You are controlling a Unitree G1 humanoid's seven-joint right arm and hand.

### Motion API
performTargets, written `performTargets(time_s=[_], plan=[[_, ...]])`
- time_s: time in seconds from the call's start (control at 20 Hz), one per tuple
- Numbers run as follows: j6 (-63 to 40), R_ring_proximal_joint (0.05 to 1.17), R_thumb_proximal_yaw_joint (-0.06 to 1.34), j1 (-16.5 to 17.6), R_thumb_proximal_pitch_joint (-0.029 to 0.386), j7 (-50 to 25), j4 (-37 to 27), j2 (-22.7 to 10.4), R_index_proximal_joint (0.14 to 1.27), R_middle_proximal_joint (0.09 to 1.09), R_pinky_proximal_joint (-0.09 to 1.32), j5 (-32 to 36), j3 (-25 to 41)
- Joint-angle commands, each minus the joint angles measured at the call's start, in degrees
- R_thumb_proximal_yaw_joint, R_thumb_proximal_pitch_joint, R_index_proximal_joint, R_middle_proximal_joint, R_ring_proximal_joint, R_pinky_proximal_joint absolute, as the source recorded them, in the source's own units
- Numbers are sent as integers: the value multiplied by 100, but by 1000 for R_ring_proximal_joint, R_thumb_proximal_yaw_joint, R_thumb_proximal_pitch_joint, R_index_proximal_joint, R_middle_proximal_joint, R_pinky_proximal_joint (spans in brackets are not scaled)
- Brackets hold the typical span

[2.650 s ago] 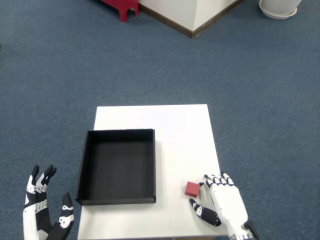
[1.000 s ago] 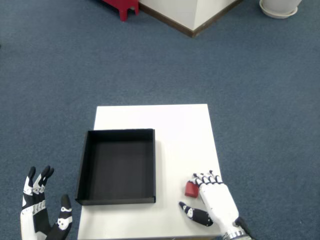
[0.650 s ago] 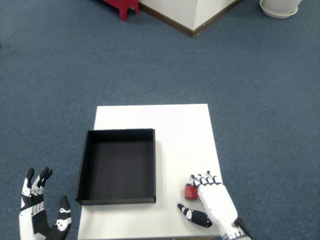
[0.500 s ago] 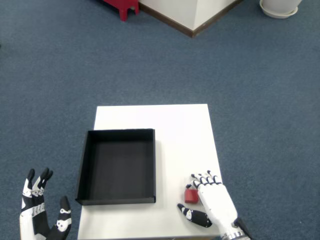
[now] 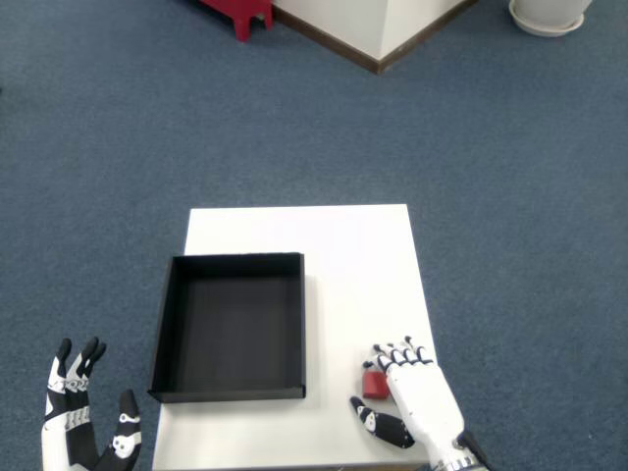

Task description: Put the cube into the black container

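Note:
A small red cube [image 5: 373, 384] lies on the white table [image 5: 339, 255] near its front right corner, partly covered from the right by my right hand [image 5: 416, 397]. The fingertips [image 5: 391, 352] reach just past the cube's back edge. The thumb [image 5: 377, 429] lies apart from the cube, in front of it, so the hand is open around the cube rather than closed on it. The black container [image 5: 300, 324], a shallow square tray with nothing inside, stands left of the cube on the table's left half.
My left hand [image 5: 82, 424] hovers with spread fingers off the table's front left corner. Blue carpet surrounds the table. A red stool [image 5: 240, 12], a white wall corner [image 5: 378, 29] and a white pot [image 5: 546, 14] stand far behind.
My right hand has slid left around the cube, its fingers reaching just past it. The cube has shifted slightly toward the table's front edge. The left hand has sunk a little.

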Motion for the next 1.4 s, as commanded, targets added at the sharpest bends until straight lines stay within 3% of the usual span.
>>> performTargets(time_s=[0.05,0.85,1.4], plan=[[154,290,802,-108,76,135,47,-159,512,279,95,84,-96],[18,274,802,19,9,423,-13,-526,450,261,89,206,-264],[-25,272,813,105,-2,428,-13,-596,452,268,90,223,-295]])
